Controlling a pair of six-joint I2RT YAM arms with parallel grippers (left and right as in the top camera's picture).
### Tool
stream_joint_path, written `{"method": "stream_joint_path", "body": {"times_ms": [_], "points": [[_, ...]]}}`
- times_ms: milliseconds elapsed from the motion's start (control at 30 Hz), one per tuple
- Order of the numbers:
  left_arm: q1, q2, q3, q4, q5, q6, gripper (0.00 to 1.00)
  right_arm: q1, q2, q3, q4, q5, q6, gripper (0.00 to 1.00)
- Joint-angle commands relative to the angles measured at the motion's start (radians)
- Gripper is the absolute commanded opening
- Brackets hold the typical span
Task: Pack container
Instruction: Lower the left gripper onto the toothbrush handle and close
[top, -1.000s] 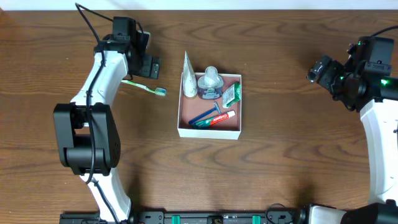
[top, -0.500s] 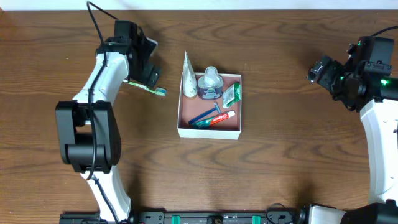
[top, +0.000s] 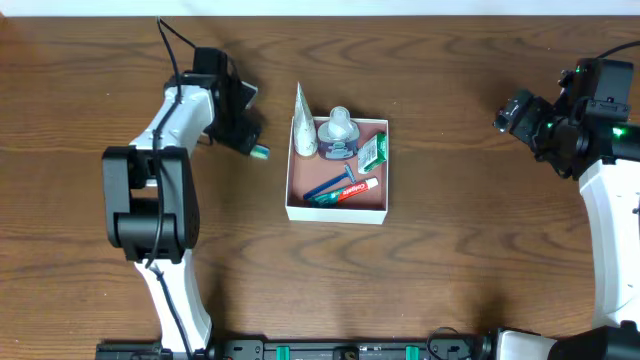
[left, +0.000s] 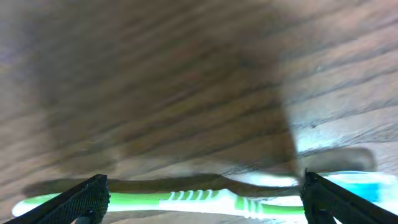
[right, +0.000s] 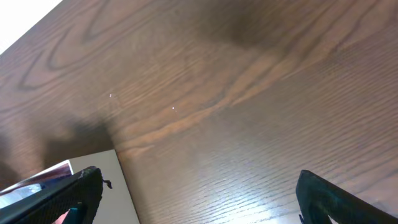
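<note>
The container (top: 335, 213), a shallow white-walled square box with a reddish-pink floor, sits at the table's centre. It holds a white tube (top: 304, 128), a grey bottle (top: 339, 133), a green packet (top: 373, 150), a blue razor (top: 330, 184) and a red toothpaste tube (top: 348, 193). A green and white toothbrush (left: 205, 200) lies on the table left of the box; only its blue head (top: 260, 152) shows from overhead. My left gripper (top: 241, 128) is low over it, open, with the handle lying between its fingertips (left: 202, 190). My right gripper (top: 520, 115) is open and empty (right: 199, 199), far right of the box.
The brown wooden table (top: 450, 260) spreads around the box. A white wall (right: 115, 186), apparently the container's, shows at the lower left of the right wrist view. The left arm's base (top: 233, 348) stands at the front left.
My left gripper has moved slightly toward the front of the table, coming down over the toothbrush and covering most of it. The right arm and the box's contents have not moved.
</note>
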Motion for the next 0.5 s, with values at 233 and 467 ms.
{"method": "stream_joint_path", "body": {"times_ms": [233, 467], "points": [[0.003, 0.027, -0.017, -0.076, -0.014, -0.101, 0.98, -0.005, 0.000, 0.008, -0.001, 0.003, -0.008, 0.99], [0.003, 0.027, -0.017, -0.177, -0.014, -0.300, 0.98, -0.005, 0.000, 0.008, -0.001, 0.003, -0.008, 0.99]]}}
